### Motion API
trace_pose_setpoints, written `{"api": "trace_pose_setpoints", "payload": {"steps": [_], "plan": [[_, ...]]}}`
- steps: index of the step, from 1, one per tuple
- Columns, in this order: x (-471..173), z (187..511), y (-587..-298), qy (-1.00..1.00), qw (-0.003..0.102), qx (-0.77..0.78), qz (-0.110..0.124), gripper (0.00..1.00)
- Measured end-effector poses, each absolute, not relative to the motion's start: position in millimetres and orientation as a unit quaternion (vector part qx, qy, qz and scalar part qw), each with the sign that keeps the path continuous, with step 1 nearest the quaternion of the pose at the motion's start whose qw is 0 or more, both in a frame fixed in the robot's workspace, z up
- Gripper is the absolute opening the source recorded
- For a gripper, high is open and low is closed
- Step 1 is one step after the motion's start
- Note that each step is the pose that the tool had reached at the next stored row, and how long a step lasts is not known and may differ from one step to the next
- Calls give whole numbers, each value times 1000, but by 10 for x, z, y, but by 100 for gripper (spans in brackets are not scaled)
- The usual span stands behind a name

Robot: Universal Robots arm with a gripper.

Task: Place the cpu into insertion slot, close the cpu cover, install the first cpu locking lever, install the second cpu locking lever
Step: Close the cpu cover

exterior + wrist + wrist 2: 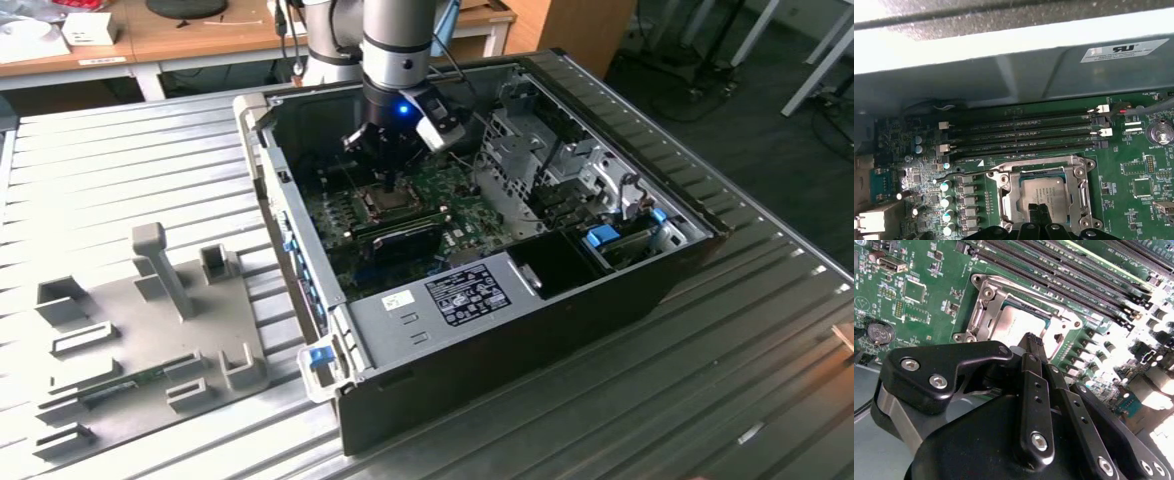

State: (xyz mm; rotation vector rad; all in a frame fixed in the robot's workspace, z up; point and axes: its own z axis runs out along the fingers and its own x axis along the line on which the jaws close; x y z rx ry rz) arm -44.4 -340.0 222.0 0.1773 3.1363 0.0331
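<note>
- My end effector point(384, 182) hangs inside the open computer case point(601, 300), which lies on its side on the ribbed metal tabletop point(134, 150), directly over the insertion slot point(390, 205) on the green motherboard point(454, 200).
- In both wrist views my two black fingers are drawn together with nothing visible between them, so I read the end effector point(1036, 209) as clenched and empty.
- The cpu point(1046, 192) sits flat in the insertion slot point(1080, 165), its dull silver top facing up at me.
- The cpu cover point(1010, 200) appears lowered, with its shiny frame lying around the chip. I cannot tell whether either locking lever is latched.
- The relation that matters is that the socket lies straight ahead of and just below my fingertips, which hover over its near edge, close to the cover frame.
- The long black memory slots point(1024, 135) run parallel to the socket's far edge, on the side away from my fingers.
</note>
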Motion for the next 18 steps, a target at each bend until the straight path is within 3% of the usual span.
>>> {"api": "trace_pose_setpoints", "payload": {"steps": [13,18], "plan": [[-444,2216,-3400,999,0,54,11,10],[-444,2203,-3400,999,7,41,11,10]]}}
